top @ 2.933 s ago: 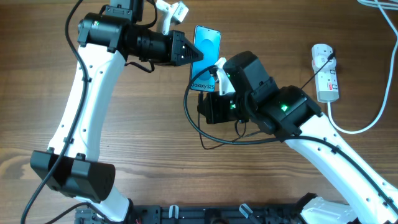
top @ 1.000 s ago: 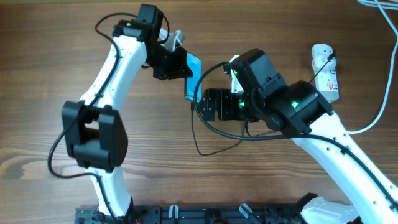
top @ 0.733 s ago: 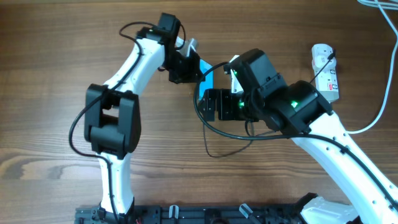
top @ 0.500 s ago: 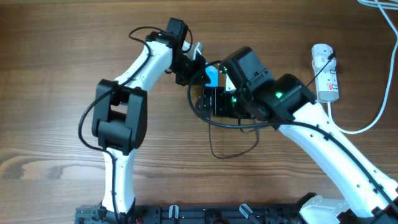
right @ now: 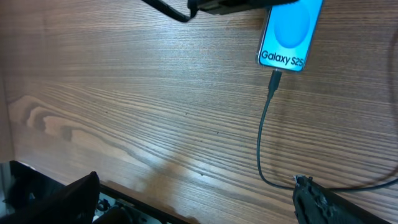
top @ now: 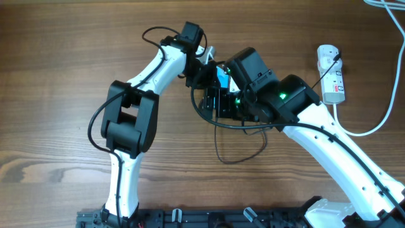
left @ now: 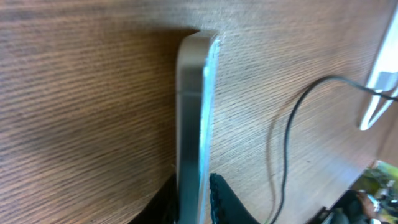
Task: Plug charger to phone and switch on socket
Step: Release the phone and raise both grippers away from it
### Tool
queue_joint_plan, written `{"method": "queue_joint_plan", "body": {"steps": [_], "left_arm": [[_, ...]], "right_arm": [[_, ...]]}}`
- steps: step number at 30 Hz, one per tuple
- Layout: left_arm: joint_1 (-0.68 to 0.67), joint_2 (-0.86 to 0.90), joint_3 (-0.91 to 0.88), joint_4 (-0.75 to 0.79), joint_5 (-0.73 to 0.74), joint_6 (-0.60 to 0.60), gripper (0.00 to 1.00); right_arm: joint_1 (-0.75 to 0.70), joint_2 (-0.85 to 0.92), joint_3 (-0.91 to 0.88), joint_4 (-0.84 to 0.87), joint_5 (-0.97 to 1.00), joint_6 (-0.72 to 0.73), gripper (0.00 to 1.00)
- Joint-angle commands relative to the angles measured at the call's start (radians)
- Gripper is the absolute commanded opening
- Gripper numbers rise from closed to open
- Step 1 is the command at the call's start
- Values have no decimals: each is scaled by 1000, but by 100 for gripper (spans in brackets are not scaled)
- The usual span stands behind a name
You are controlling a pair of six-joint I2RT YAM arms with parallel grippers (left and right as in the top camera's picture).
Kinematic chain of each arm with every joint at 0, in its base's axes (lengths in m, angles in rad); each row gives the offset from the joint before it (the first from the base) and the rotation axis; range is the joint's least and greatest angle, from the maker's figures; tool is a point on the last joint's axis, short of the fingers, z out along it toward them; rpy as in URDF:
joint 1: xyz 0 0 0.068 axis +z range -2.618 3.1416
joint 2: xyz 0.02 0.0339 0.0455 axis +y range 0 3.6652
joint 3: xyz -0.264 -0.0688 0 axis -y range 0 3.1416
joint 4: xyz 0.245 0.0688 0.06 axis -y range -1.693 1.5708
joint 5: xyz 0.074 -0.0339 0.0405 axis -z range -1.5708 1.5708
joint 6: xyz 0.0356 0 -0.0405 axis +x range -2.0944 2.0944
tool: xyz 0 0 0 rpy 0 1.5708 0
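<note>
Left end effector (left: 194, 200) letting go of phone (right: 289, 31) | right end effector (right: 194, 200) apart, empty | charger (right: 264, 134) tip meets phone's lower edge, seating unclear; I'd brace the phone and push in straight | socket (top: 332, 76) well to the right, black plug in it | wood-grain desk (right: 124, 93)

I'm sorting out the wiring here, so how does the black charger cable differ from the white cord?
The charger cable is thin and black; the white cord is thicker and white. The charger cable ends at the phone, below its Galaxy S25 band; the white cord curves off toward the table's right edge. Both meet the power strip.
</note>
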Motion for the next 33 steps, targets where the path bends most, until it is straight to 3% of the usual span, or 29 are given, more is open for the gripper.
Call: {"method": "queue_joint_plan", "body": {"steps": [1, 6, 7, 13, 16, 17, 19, 22, 27, 33], "left_arm": [[-16, 10, -1, -14, -33, 2, 24], [-13, 10, -1, -84, -177, 2, 30], [-13, 10, -1, -94, -201, 2, 38], [2, 6, 0, -176, -338, 2, 50], [35, -24, 21, -228, -338, 1, 77], [49, -48, 35, -252, -346, 1, 98], [75, -125, 71, -294, -370, 1, 100], [96, -307, 89, -303, -428, 1, 100], [98, -592, 89, -263, -552, 2, 100], [98, -737, 89, -266, -555, 2, 100]], "right_arm": [[-2, 13, 17, -1, 21, 11, 100], [-3, 12, 17, -14, 51, 11, 100], [-3, 12, 17, -18, 51, 11, 100], [-83, 2, 17, -100, 51, -15, 100], [-165, -20, 18, -142, 70, -16, 100], [-196, -27, 18, -148, 69, -32, 100], [-275, -34, 19, -151, 71, -124, 100], [-425, -21, 67, -208, 66, -137, 100], [-675, 108, 320, -397, 158, -268, 100], [-898, 218, 369, -261, 378, -274, 100]]}}
